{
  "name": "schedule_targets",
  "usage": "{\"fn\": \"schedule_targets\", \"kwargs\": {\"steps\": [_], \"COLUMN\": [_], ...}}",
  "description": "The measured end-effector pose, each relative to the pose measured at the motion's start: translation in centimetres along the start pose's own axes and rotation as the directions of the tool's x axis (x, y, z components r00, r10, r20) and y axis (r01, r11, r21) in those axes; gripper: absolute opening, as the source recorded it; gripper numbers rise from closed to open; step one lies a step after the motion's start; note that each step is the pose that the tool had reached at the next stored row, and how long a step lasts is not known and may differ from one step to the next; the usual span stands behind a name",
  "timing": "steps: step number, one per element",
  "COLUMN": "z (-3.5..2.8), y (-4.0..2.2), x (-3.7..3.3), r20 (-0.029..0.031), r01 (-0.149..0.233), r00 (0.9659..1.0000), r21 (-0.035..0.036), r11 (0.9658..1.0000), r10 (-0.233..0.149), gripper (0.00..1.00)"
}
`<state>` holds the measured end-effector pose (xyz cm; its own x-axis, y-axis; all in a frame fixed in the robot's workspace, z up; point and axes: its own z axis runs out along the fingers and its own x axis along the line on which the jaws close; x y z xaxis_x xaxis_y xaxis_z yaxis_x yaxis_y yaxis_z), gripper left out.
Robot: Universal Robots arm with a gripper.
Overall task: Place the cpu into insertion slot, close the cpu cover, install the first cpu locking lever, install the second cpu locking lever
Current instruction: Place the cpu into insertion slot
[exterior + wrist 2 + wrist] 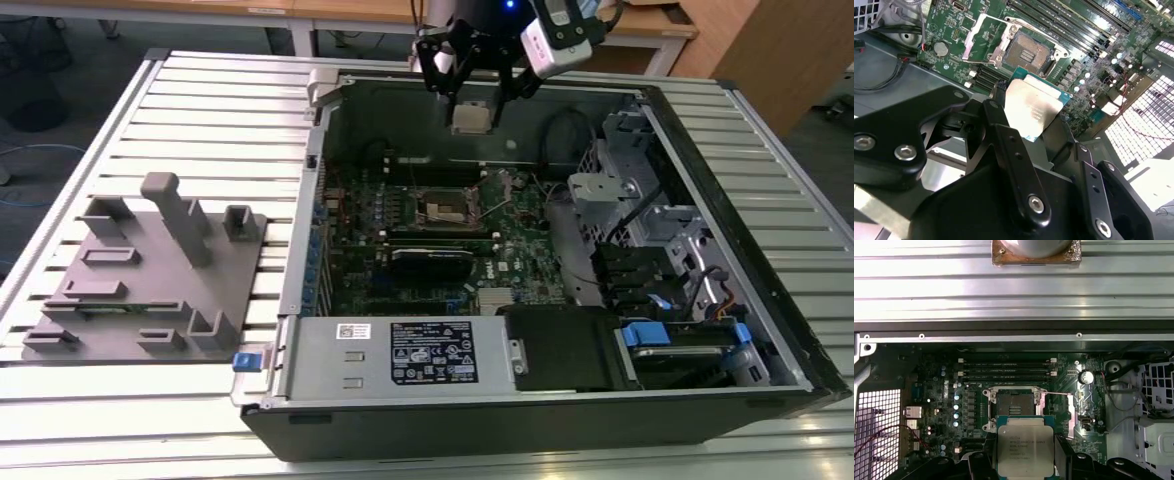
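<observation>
My gripper (470, 110) hangs above the far part of the open computer case, shut on the cpu (469, 118). The cpu (1024, 447) is a flat square chip with a dull silver top, clamped by its edges between the black fingers (1066, 462). Below it and apart from it, the insertion slot (1014, 405) lies bare on the green motherboard, its dark contact field showing inside a silver rim. In the second wrist view the cpu (1034, 107) hovers near the insertion slot (1029, 52), and the cpu cover (981, 37) lies swung open beside the socket.
The case walls (320, 200) ring the motherboard. A power supply (400, 350) fills the near end and a drive cage (641, 200) the exterior view's right. Memory slots (1004, 367) run beside the socket. A grey fixture plate (147, 270) sits on the slatted table (200, 100).
</observation>
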<state>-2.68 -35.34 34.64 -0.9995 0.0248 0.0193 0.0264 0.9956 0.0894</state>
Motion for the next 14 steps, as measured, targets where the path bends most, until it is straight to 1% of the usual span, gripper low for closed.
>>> {"fn": "schedule_targets", "kwargs": {"steps": [14], "z": [0.14], "y": [-0.01], "x": [0.00], "r20": [-0.0001], "r01": [0.000], "r00": [1.0000], "r21": [0.0001], "r11": [1.0000], "r10": [0.000], "gripper": [0.54]}}
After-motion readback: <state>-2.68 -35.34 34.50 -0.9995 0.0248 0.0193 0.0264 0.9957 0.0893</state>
